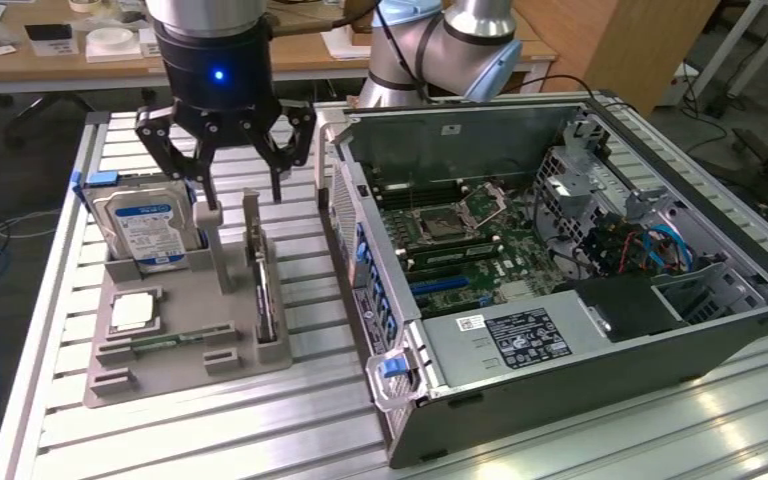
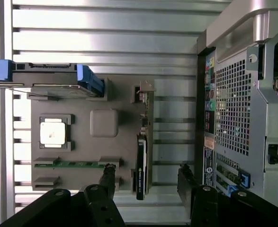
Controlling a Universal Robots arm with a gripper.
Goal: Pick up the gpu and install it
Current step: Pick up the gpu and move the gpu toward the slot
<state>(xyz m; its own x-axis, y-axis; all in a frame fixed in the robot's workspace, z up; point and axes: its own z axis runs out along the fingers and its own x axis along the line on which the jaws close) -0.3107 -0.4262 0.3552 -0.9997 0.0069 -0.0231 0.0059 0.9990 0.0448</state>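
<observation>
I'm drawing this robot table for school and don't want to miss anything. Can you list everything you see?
gpu: one, dark with green, on edge in the tray
hard drive: one, silver with blue-white label, upright in the tray
processor chip: one, silver, flat in the tray
memory stick: one, green, lying in the tray
tray: one, grey, on the table, at the exterior view's left of the computer case
computer case: one, black and grey, side open, on the table
table: one, silver slats
gripper: one, black, open, above the gpu
</observation>
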